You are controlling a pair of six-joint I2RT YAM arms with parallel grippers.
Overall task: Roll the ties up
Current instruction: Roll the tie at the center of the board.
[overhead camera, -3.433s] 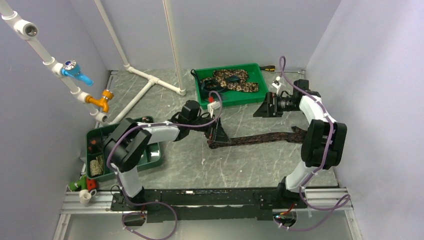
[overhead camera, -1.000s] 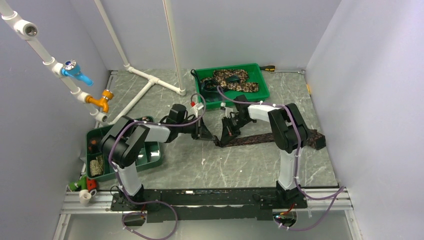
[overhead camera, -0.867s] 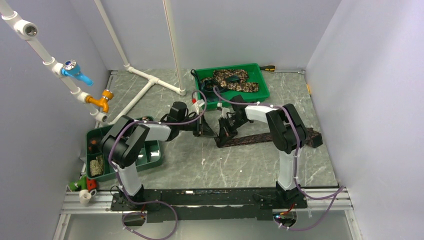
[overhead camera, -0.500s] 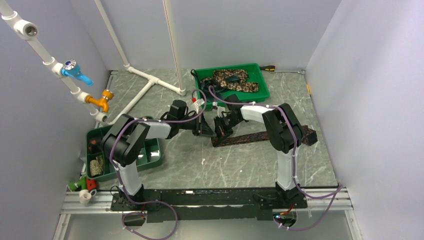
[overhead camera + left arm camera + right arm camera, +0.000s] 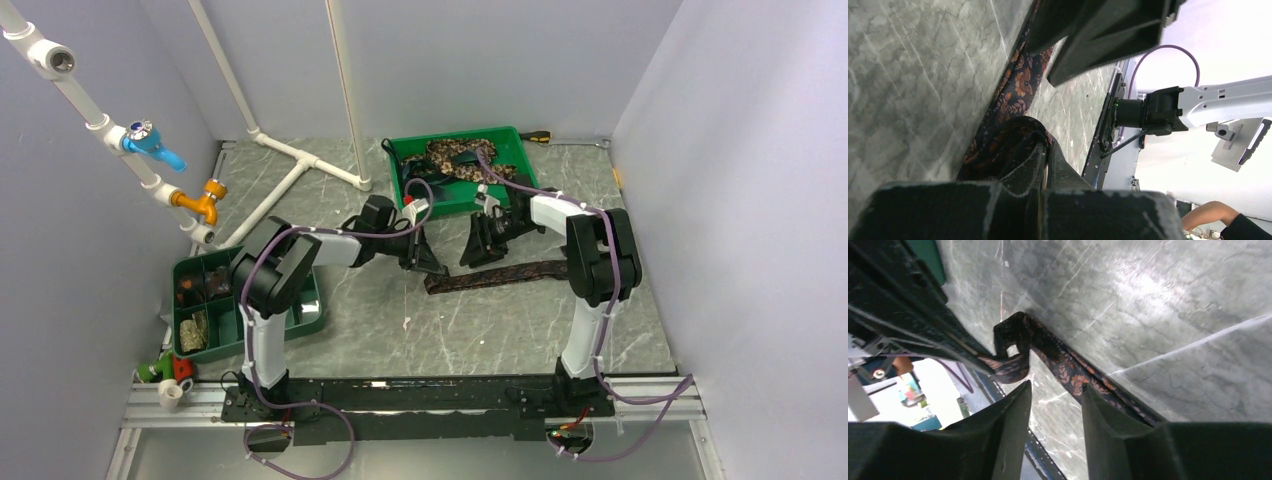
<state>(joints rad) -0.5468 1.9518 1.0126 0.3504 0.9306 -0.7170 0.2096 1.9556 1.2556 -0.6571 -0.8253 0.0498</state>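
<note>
A dark brown patterned tie [image 5: 500, 275] lies stretched across the table's middle. My left gripper [image 5: 432, 267] is shut on its folded left end, and the left wrist view shows the fold [image 5: 1015, 137] pinched at the gripper [image 5: 1047, 150]. My right gripper [image 5: 478, 252] hangs just right of it, above the tie, open and holding nothing. In the right wrist view the tie [image 5: 1068, 371] runs past the open right gripper [image 5: 1055, 390], and its looped end [image 5: 1010, 365] sits in the left arm's fingers [image 5: 955, 347]. A tan-and-brown mottled tie [image 5: 462, 158] lies in the back green tray [image 5: 528, 180].
A green compartment tray [image 5: 300, 318] with small items stands at the left. White pipes [image 5: 300, 165] cross the back left, with a blue valve [image 5: 150, 142] and an orange tap [image 5: 202, 198]. Walls close in on both sides. A screwdriver [image 5: 538, 136] lies behind the back tray.
My right gripper let go of the tie, opened and drew back to the right. The left gripper shifted right with the tie's end still pinched.
</note>
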